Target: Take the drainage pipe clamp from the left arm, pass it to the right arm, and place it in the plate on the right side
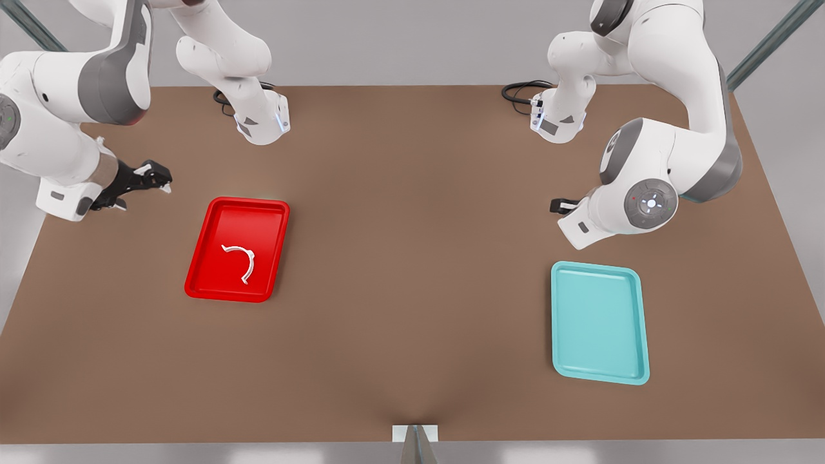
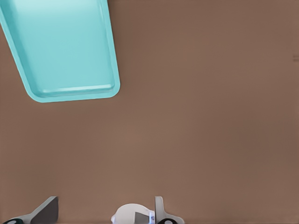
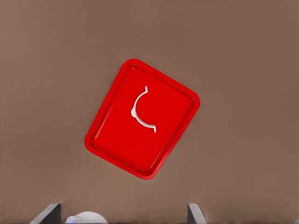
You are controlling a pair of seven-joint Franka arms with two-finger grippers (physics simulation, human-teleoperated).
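In the left wrist view the bottom edge cuts my left gripper point(image 2: 103, 211) down to two grey finger stubs, spread wide, and a white rounded piece between them is too cropped to name. The teal tray point(image 2: 70, 51) there runs off past two edges. In the front view that gripper sits mostly behind its own wrist, with only a black nub poking out. My right gripper point(image 3: 122, 213) is likewise trimmed to two parted tips in the right wrist view. Both arms leave the front view at its top. The drainage pipe clamp point(image 1: 240, 261) is too small there to make out its tabs.
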